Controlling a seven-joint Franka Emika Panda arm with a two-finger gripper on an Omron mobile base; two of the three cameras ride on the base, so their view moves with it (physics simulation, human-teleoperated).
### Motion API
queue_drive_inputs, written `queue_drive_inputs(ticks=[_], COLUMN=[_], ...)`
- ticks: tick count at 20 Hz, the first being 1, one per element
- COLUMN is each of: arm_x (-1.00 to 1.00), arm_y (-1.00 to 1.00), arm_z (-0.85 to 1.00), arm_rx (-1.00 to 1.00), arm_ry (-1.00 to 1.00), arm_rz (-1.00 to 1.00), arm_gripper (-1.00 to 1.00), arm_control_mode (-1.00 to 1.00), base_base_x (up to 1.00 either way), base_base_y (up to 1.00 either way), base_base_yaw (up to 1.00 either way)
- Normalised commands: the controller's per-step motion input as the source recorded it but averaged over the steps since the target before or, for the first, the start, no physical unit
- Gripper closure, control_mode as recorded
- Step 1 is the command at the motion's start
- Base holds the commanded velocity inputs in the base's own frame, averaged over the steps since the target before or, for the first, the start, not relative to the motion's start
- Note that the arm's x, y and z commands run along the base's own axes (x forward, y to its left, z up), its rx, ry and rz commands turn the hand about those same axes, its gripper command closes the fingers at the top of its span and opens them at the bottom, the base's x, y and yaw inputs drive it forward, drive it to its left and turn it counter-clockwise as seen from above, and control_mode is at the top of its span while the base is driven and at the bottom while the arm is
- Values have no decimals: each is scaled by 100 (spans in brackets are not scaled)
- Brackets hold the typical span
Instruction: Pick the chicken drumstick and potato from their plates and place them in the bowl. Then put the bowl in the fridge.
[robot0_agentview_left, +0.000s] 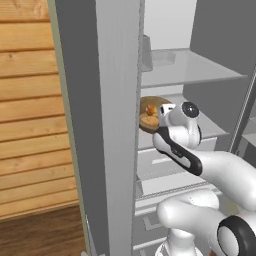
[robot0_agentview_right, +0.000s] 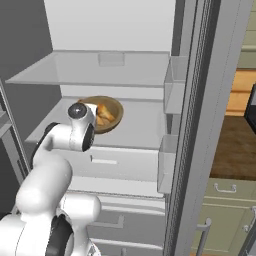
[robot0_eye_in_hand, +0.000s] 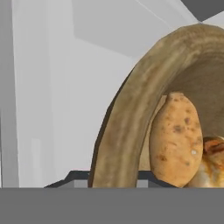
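Bowl (robot0_agentview_right: 111, 118) is held by its rim over a clear fridge shelf (robot0_agentview_right: 137, 130), just ahead of the tool (robot0_agentview_left: 161, 116), with the potato (robot0_eye_in_hand: 176, 139) and drumstick (robot0_eye_in_hand: 212, 164) lying inside it. Judging by this, both foods are already loaded and the bowl has reached the fridge (robot0_agentview_left: 100, 125); what seems left is for the arm to set the bowl down, let go and draw back out. The tool is clenched on the rim: the wrist hides the fingers in both base views, but the hand view shows the rim between the tool's two fingers.

The bowl is light-brown wood with streaked grain and a thick, rounded rim, shallow and wide. The potato is a smooth tan-yellow oval speckled with darker spots, standing on end against the inner wall, directly in front of the tool. The drumstick, golden-brown and glossier, peeks out beside it to one side. The shelf is flat and translucent; the fridge walls are plain white inside, flat grey outside.
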Motion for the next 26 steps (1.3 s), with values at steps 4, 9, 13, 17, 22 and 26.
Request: queue_drive_inputs(ticks=[4, 9, 13, 17, 22, 26], arm_x=[4, 0, 21, 12, 2, 4], arm_y=[0, 0, 0, 0, 0, 0], arm_z=[-52, -60, -51, -51, -65, -10], arm_rx=[-1, -2, -4, -2, -2, 0], arm_ry=[1, 4, 10, 2, 0, -5], arm_rz=[0, 1, 3, 4, 3, 3], arm_gripper=[100, 100, 100, 100, -100, -100], arm_control_mode=[-100, -100, -100, -100, -100, -100], base_base_x=[0, 0, 0, 0, 0, 0], base_base_y=[0, 0, 0, 0, 0, 0], base_base_yaw=[0, 0, 0, 0, 0, 0])
